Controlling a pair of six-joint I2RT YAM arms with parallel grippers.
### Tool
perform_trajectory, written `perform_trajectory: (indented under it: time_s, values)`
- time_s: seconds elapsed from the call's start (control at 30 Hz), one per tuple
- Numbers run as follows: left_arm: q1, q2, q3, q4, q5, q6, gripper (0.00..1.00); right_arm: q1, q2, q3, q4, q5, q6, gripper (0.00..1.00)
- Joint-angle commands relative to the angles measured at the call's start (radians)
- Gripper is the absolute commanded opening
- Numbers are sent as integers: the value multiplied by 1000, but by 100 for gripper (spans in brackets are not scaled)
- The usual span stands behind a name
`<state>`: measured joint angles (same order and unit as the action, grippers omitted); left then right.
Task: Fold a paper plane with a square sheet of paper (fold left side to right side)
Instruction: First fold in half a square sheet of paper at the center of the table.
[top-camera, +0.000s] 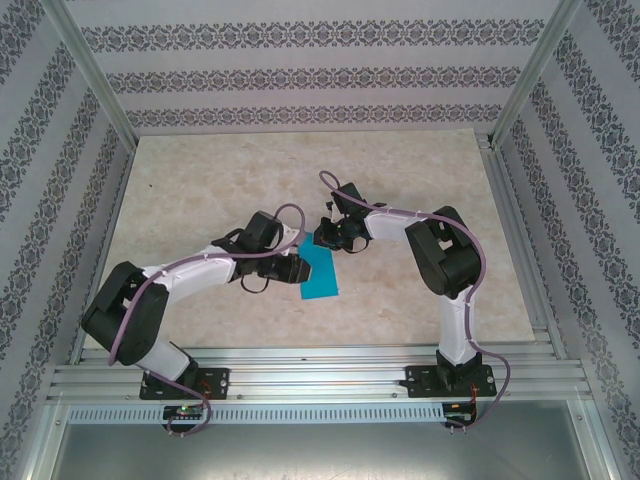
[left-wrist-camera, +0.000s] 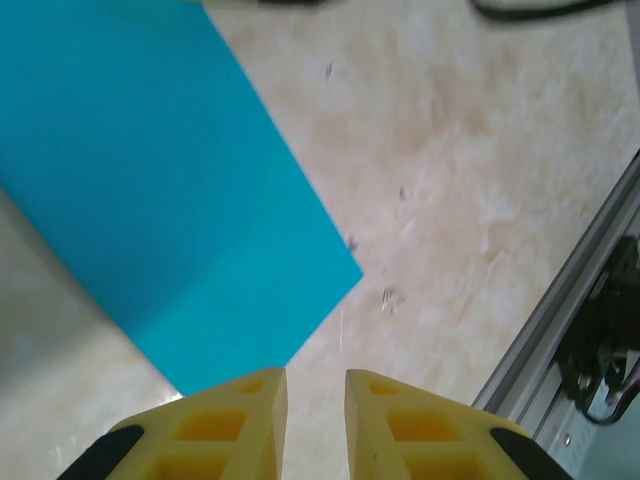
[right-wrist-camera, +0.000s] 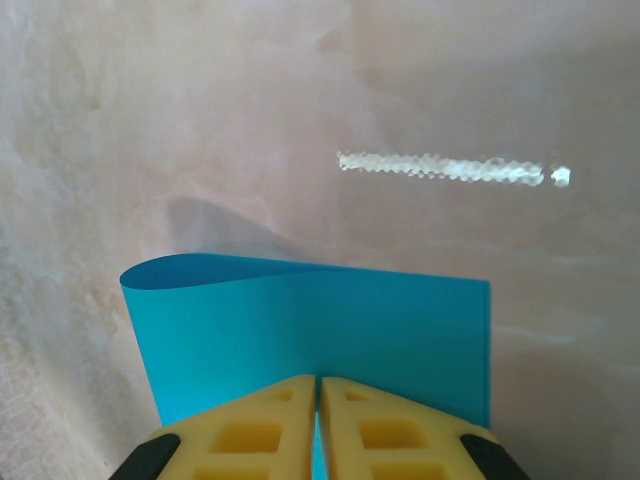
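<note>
Paper was the whole job, and the square sheet of paper (top-camera: 322, 268) lay near the middle of the surface (top-camera: 200, 190), between my two arms. My right end effector (right-wrist-camera: 318, 392) was pinched tight on one edge of it, with only a thin blue line showing between the two yellow fingers (right-wrist-camera: 250, 430). From my right wrist I saw the sheet bent over in a soft round curl on one side, not pressed flat. So I judged that the fold was begun but had no sharp crease yet. I think I held that edge so the top layer could not spring open or slide away. My left end effector (left-wrist-camera: 316, 385) hung low beside a corner of the sheet. Its fingers stood a little apart, with bare surface showing in the gap, and they held nothing. The corner of the paper was just beside one fingertip, but I could not tell if it touched. I think that end effector was placed there to press the curl down or line up the edges. Thin paper slips and bends easily, so a hard push could make a crooked crease. The plane looked far from done.
</note>
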<state>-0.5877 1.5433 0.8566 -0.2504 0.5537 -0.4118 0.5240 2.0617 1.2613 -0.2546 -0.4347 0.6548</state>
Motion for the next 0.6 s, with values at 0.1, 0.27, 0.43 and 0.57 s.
perform_trajectory:
  time_s: [0.1,0.27,0.43,0.57]
  values:
    - [11,159,107,40,22,-11,22,14,40,-19,-62,91,-19,12]
    - [11,247,116,90,11,-30,22,14,35,-20,-63,90,-20,12]
    - [10,288,89,100,-17,-34,22,16,16,-17,-64,91,-24,13]
    - [8,293,52,104,-34,-29,22,13,-20,-5,-60,88,-30,13]
